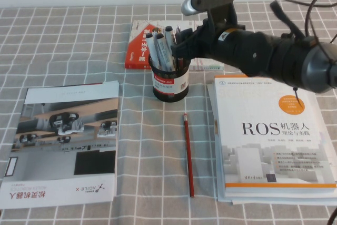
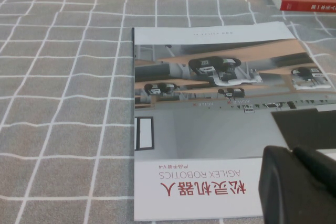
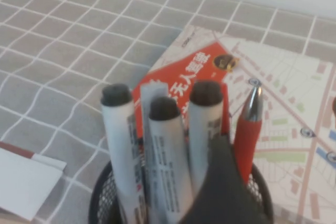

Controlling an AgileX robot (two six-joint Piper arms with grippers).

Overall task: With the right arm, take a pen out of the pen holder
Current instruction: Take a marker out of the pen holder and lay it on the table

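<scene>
Right gripper (image 1: 183, 41) is at the pen holder's (image 1: 170, 82) 1 o'clock rim, beside the near-vertical red pen (image 3: 247, 129); grasp state cannot be told. Left gripper (image 2: 299, 187), short of the brochure (image 2: 173, 129), is farther; state likewise undeterminable.

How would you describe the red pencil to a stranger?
Find the black mesh pen holder, where the right gripper hovers. Nearer the robot, between the brochure on the left and the ROS book, lies the red pencil. It alone lies flat on the cloth; the pens stand.
</scene>
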